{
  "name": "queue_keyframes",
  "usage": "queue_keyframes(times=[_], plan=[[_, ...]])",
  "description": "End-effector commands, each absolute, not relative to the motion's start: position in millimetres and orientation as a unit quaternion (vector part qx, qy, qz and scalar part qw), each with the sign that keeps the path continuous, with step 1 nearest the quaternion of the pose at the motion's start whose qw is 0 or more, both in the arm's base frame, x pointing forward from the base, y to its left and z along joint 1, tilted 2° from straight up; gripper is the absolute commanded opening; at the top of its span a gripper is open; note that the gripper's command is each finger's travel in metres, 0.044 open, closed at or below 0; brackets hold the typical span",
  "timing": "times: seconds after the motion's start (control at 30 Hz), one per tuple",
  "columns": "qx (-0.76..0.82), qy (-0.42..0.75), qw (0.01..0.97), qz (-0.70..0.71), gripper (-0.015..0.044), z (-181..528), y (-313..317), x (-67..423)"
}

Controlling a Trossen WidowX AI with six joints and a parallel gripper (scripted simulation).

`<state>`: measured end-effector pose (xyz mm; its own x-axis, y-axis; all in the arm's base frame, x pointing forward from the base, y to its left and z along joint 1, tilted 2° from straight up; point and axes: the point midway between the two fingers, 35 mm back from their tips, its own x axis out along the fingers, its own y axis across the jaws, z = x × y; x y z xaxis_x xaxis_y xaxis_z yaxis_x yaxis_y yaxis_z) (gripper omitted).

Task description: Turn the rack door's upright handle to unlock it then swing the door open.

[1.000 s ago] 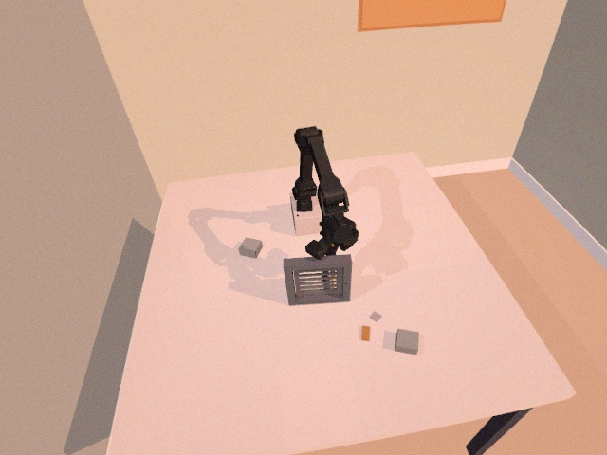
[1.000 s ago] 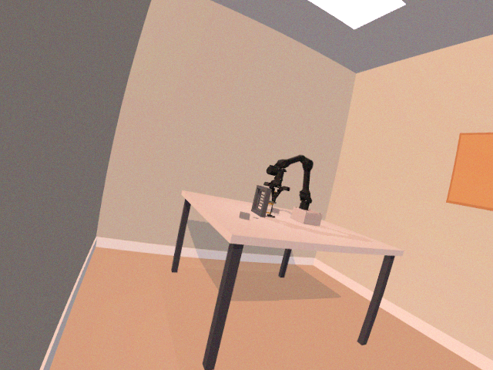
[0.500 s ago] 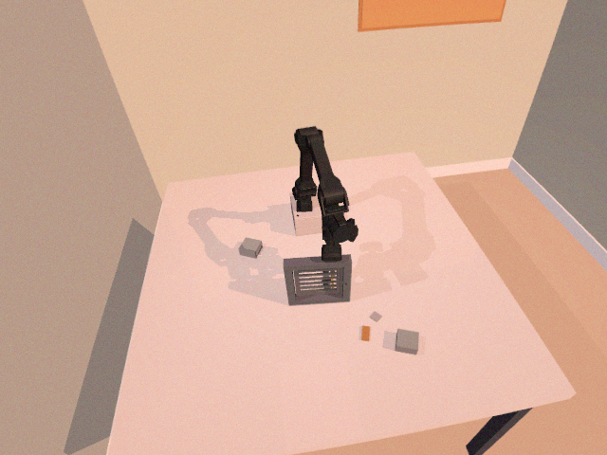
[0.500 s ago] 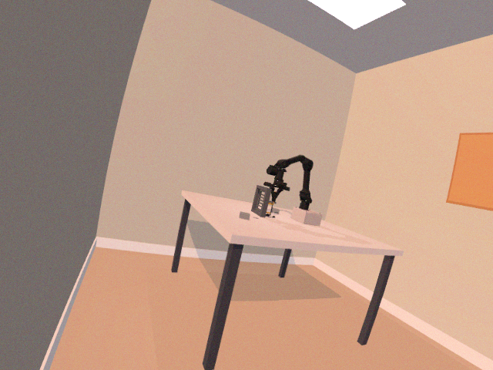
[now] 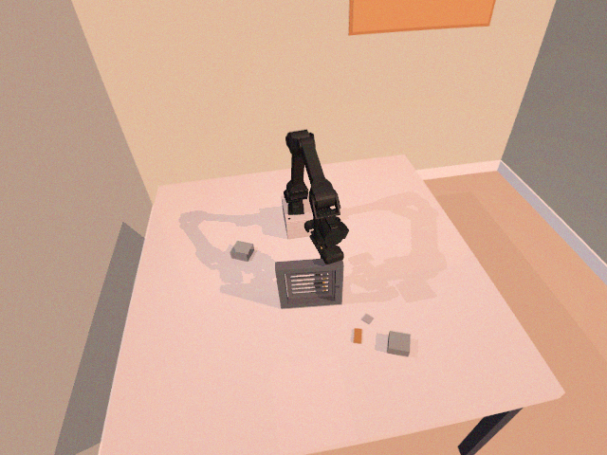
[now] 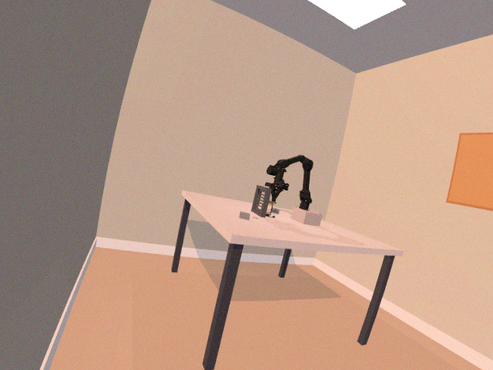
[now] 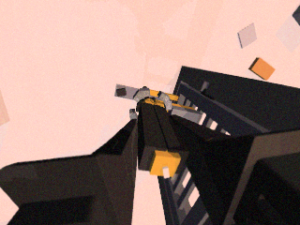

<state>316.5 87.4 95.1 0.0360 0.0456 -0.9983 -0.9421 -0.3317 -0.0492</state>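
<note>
Squeezing its upright orange handle, the black parallel-jaw gripper seems partway through the job. From here, I can't judge the turn or door angle. Release and withdrawal remain. The upright dark-grey rectangular frame stands just beside the fingers, slats showing inside.
</note>
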Motion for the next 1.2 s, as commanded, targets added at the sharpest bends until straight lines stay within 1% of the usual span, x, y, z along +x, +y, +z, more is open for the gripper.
queue_keyframes(times=[0.0, 0.07, 0.4, 0.43, 0.5, 0.7, 1.17], plan=[[-0.587, 0.38, 0.418, 0.58, 0.0025, 94.4, 86.5, 317.2], [-0.587, 0.38, 0.418, 0.58, 0.0025, 94.4, 86.5, 317.2], [-0.587, 0.38, 0.418, 0.58, 0.0288, 94.4, 86.5, 317.2], [-0.587, 0.38, 0.418, 0.58, 0.0297, 94.4, 86.5, 317.2], [-0.58, 0.389, 0.428, 0.573, 0.0297, 94.4, 86.5, 317.3], [-0.513, 0.468, 0.507, 0.511, 0.0297, 94.4, 86.5, 317.4], [-0.31, 0.613, 0.651, 0.322, 0.0297, 94.5, 86.5, 317.4]])
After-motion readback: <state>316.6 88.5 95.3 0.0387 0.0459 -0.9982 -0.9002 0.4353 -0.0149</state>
